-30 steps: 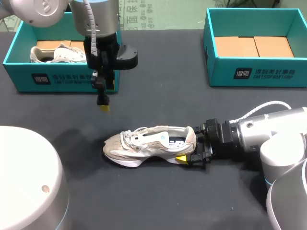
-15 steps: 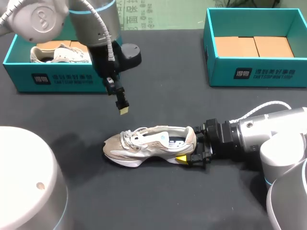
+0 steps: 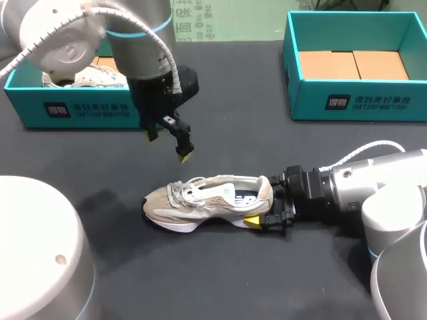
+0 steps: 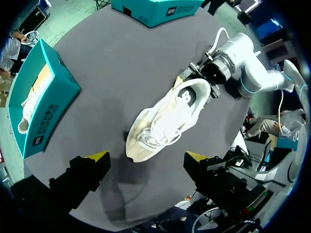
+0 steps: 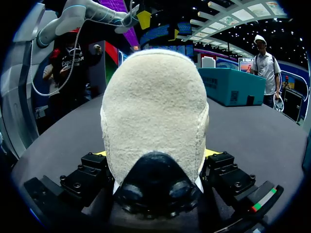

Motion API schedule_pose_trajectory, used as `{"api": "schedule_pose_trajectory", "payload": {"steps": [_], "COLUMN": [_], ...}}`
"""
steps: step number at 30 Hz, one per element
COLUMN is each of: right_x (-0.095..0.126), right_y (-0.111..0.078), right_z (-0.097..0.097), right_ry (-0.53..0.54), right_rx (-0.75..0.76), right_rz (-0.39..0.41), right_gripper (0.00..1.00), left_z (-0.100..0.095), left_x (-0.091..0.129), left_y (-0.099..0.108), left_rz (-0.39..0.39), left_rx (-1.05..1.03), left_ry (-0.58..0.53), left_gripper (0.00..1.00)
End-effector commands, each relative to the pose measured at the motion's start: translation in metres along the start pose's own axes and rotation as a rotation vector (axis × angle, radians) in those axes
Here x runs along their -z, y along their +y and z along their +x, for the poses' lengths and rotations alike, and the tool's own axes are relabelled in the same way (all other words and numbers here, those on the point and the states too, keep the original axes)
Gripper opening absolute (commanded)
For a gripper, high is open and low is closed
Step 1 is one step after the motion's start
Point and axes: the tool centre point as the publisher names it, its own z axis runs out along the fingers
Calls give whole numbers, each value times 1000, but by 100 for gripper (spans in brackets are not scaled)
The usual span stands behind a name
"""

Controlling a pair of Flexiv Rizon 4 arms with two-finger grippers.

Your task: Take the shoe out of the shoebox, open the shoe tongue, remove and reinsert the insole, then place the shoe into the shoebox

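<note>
Item: one shoe [image 3: 207, 200], beige and off-white with white laces, a white sole and a dark insole inside. It lies outside both boxes, sole down on the black table [image 3: 220, 280], near the middle of the head view, toe towards that view's left and heel towards its right. Holder: the right gripper [image 3: 270, 215], coming in low and level from the right, is clamped on the heel. In the right wrist view the heel fills the space between the fingers, with a yellow tip pressed against each side. Second gripper: the left gripper [image 3: 168, 145] hangs above the table just beyond the shoe's laced front, clear of it. Its fingers are spread wide and hold nothing; in the left wrist view the shoe lies ahead of them, in the gap between the two yellow tips. Containers: a teal left-hand shoebox [image 3: 40, 107] at the far left of the table, lid off, partly hidden by the left arm, holds a second shoe [image 3: 80, 75] of pale colour. A teal right-hand shoebox [image 3: 347, 100] at the far right, also open, shows only brown cardboard panels [image 3: 353, 65] on its floor. Both boxes stand well apart from the shoe.
</note>
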Motion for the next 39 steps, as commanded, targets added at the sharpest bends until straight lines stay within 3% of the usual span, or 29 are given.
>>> {"api": "schedule_pose_trajectory", "payload": {"steps": [1, 5, 12, 17, 27, 28, 31, 39], "right_x": [-7, -7, -7, -7, -7, -7, -7, -7], "right_y": [-2, -2, -2, -2, -2, -2, -2, -2], "right_z": [-1, -1, -1, -1, -1, -1, -1, -1], "right_ry": [0, 0, 0, 0, 0, 0, 0, 0], "right_rx": [-1, -1, -1, -1, -1, -1, -1, -1], "right_rz": [4, 4, 4, 4, 4, 4, 4, 4], "right_gripper": [0, 0, 0, 0, 0, 0, 0, 0], "left_z": [15, 38, 63, 69, 69, 74, 84, 90], "left_x": [-7, -20, -39, -48, -48, -56, -67, -82], "left_y": [2, -4, -12, -20, -20, -24, -28, -42], "left_rz": [25, -10, -37, -63, -63, -66, -89, -92], "left_rx": [155, 264, 425, 643, 643, 679, 736, 761], "left_ry": [9, 52, 5, -8, -8, -60, -59, -117], "left_gripper": [100, 100, 100, 100, 100, 100, 100, 100]}}
